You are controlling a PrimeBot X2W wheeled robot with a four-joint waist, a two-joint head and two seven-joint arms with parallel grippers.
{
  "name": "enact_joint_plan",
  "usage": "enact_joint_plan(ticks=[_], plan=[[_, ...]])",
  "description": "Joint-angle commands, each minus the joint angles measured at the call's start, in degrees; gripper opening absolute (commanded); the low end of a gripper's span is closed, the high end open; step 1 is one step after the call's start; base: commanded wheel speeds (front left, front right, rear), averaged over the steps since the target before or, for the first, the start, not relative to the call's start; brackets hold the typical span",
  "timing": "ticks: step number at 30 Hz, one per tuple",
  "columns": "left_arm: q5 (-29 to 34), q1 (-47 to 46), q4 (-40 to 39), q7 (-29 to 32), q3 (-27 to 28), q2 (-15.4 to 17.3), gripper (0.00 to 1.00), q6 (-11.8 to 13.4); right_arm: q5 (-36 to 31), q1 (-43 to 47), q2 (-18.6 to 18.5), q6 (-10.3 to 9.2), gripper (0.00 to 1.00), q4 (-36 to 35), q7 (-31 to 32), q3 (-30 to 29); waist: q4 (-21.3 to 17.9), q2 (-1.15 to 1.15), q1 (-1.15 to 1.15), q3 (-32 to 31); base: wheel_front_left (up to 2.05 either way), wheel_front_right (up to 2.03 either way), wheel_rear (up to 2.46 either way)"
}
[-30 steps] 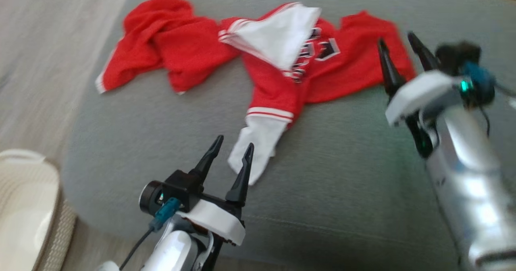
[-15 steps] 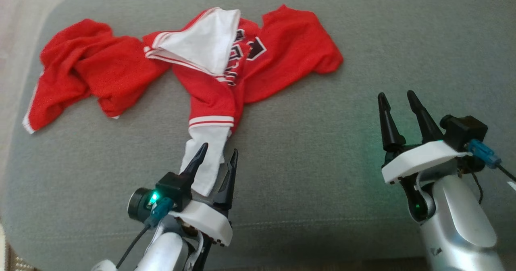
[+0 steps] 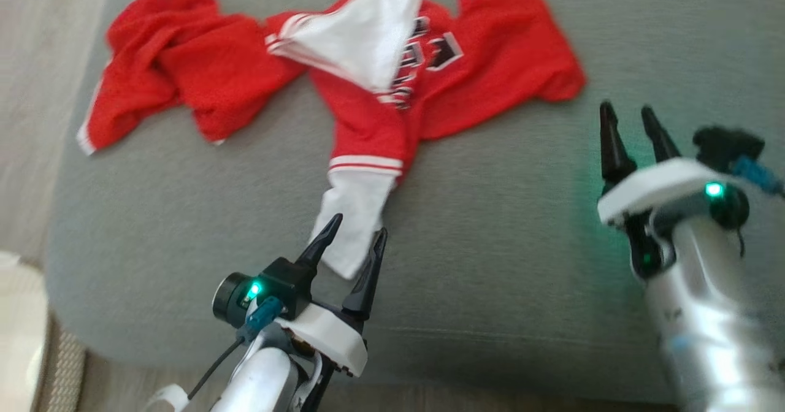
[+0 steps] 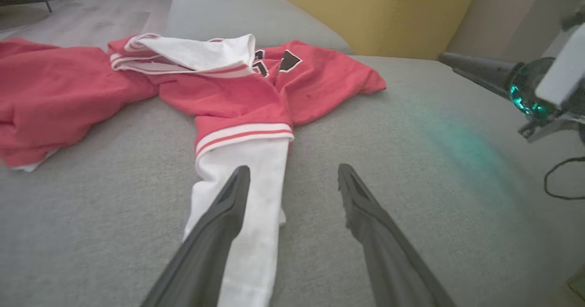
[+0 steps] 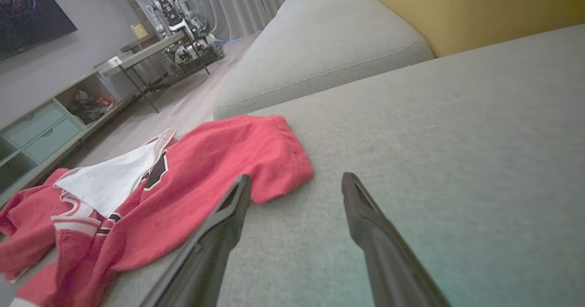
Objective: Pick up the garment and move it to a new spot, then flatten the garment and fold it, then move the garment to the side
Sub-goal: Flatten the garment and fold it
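I see the red-and-white jersey (image 3: 374, 124) lying crumpled across the far part of the grey sofa seat (image 3: 503, 265), with its white sleeve (image 3: 359, 197) trailing toward the robot. My left claw (image 3: 359, 224) is spread and empty, poised at the sleeve's end. My right claw (image 3: 627, 106) is also spread, just beside the jersey's red corner, gripping nothing

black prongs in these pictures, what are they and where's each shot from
They are the fingers of a two-armed robot's grippers. One picture comes from a camera on its head: left gripper at lower left, right gripper at the right. The other two come from cameras on each wrist, looking along that gripper's fingers. A crumpled red and white garment lies on a grey sofa cushion. Both grippers are open and hold nothing; the left one points at the white sleeve.
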Motion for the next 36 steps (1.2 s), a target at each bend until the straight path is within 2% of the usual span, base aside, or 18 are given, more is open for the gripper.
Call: enact_joint_plan(ticks=[1, 8, 9, 12, 15, 19, 25, 26, 27, 30, 36], plan=[[-0.54, -2.45, -1.83, -0.71, 1.37, 0.09, 1.0, -0.02, -1.88, -4.7, 0.68, -0.01, 1.0, 1.84, -0.37, 0.57, 4.66, 0.0, 0.0, 2.59, 0.0, 0.0, 0.0], [-1.63, -3.07, -2.3, -0.71, 0.8, 0.08, 1.0, 0.17, -10.09, -12.15, 0.4, -0.01, 1.0, 13.88, -0.5, -4.94, 9.84, 0.0, 0.0, 4.13, 0.0, 0.0, 0.0], [-1.63, -3.07, -2.3, -0.71, 0.8, 0.08, 1.0, 0.17, -10.09, -12.15, 0.4, -0.01, 1.0, 13.88, -0.5, -4.94, 9.84, 0.0, 0.0, 4.13, 0.0, 0.0, 0.0], [-2.38, -3.27, -2.57, -0.71, 0.33, 0.08, 1.0, 0.46, -15.14, -13.72, -1.31, -0.01, 1.0, 17.31, -0.86, -9.46, 11.28, 0.0, 0.0, 4.3, 0.0, 0.0, 0.0], [-2.99, -3.3, -2.83, -0.71, -0.08, 0.08, 1.0, 0.8, -21.74, -14.37, -2.23, -0.01, 1.0, 18.0, -1.34, -15.29, 12.02, 0.0, 0.0, 4.44, 0.0, 0.0, 0.0], [-3.34, -3.28, -2.93, -0.71, -0.46, 0.08, 1.0, 1.02, -28.76, -14.4, -0.9, -0.01, 1.0, 17.39, -1.59, -21.96, 12.46, 0.0, 0.0, 4.64, 0.0, 0.0, 0.0], [-3.75, -3.8, -3.23, -0.71, -0.73, 0.07, 1.0, 1.29, -31.99, -16.42, 0.51, -0.01, 1.0, 18.54, -1.74, -26.11, 12.58, 0.0, 0.0, 5.41, 0.0, 0.0, 0.0], [-3.8, -3.89, -3.28, -0.71, -0.76, 0.07, 1.0, 1.33, -31.9, -16.95, 0.57, -0.01, 0.82, 19.01, -1.76, -26.6, 12.55, 0.0, 0.0, 5.53, 0.0, 0.0, 0.0], [-3.85, -3.96, -3.29, -0.71, -0.78, 0.07, 1.0, 1.35, -31.81, -17.51, 0.61, -0.01, 0.0, 19.59, -1.78, -26.72, 12.5, 0.0, 0.0, 5.61, 0.0, 0.0, 0.0], [-3.97, -4.06, -3.04, -0.71, -0.89, 0.07, 1.0, 1.41, -29.48, -19.56, 0.66, -0.01, 0.0, 22.29, -1.84, -25.1, 12.24, 0.0, 0.0, 5.39, 0.0, 0.0, 0.0], [-3.75, -3.12, -2.64, -0.71, -0.1, 0.07, 1.0, 1.76, -30.16, -16.77, 0.67, -0.01, 0.0, 14.46, -1.87, -19.85, 9.82, 0.0, 0.0, 2.44, 0.0, 0.0, 0.0]])
